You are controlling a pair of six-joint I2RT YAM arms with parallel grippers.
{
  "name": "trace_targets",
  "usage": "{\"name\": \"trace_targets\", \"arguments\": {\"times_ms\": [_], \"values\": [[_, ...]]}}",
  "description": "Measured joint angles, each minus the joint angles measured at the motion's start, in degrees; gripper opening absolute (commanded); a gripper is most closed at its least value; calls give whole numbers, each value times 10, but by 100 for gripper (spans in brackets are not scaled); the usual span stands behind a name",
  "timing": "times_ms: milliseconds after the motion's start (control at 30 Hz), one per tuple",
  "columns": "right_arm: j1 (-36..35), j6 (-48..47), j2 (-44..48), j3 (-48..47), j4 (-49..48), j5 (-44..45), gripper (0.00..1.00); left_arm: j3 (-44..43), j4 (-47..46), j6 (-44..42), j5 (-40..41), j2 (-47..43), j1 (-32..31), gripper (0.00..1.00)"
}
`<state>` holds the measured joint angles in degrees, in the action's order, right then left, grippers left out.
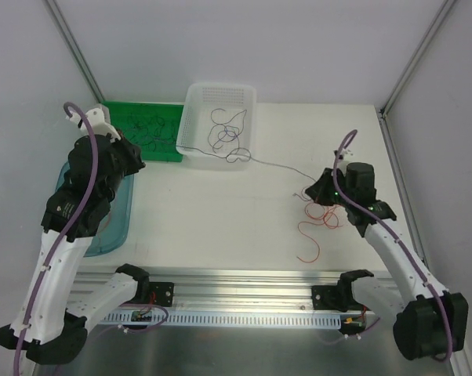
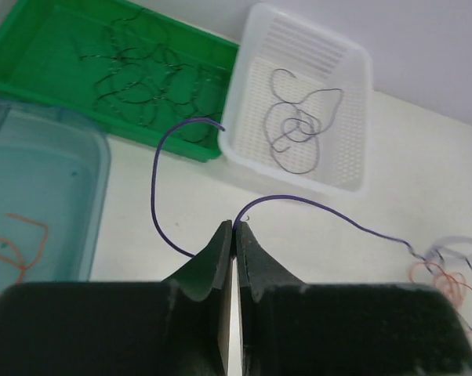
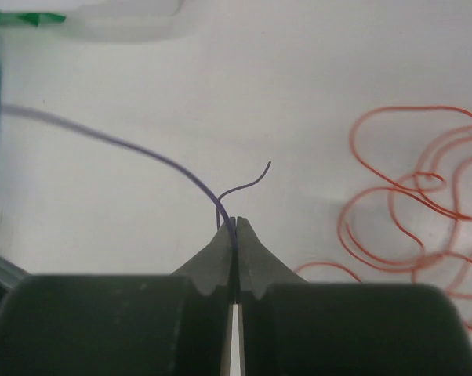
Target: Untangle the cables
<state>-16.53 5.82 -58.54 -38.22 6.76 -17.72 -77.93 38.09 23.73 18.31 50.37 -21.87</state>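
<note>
My left gripper (image 2: 236, 229) is shut on a thin purple cable (image 2: 322, 207). One end of the cable loops up to the left. The rest runs right towards a small tangle of purple and red cables (image 2: 448, 270). My right gripper (image 3: 236, 222) is shut on the same kind of purple cable (image 3: 142, 149), next to loose red cables (image 3: 408, 211). In the top view the left gripper (image 1: 134, 160) is by the green tray, and the right gripper (image 1: 314, 192) is over the red cables (image 1: 314, 227). The purple cable (image 1: 279, 167) stretches between them.
A green tray (image 1: 118, 113) at the back left holds black cables (image 1: 154, 129). A white basket (image 1: 190, 102) beside it holds purple cables (image 1: 226, 133). A teal bin (image 1: 118, 219) on the left holds a red cable (image 2: 16, 243). Frame posts stand at the back corners.
</note>
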Motion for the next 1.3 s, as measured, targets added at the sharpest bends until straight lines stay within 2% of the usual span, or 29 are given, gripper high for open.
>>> {"name": "trace_targets", "arguments": {"times_ms": [167,300,400,533,700,800,900,1067,1300], "values": [[129,22,68,-41,124,25,1,28,5,-12,14,19,90,0],[175,58,75,-68,167,38,1,44,12,-13,-5,45,159,0],[177,73,68,-78,180,31,1,50,17,-13,-42,54,197,0],[168,76,32,-104,179,-14,1,50,16,-12,-123,61,208,1],[75,55,-32,-186,179,-54,2,50,-5,0,-287,98,207,2],[8,42,-72,-236,163,-74,5,50,-37,17,-377,123,195,2],[-63,28,-116,-285,147,-89,5,64,-82,38,-433,140,145,3],[-155,15,-174,-319,117,-113,6,103,-160,56,-478,168,24,3],[-220,-9,-193,-323,114,-124,6,173,-243,64,-483,172,-56,8]]}}
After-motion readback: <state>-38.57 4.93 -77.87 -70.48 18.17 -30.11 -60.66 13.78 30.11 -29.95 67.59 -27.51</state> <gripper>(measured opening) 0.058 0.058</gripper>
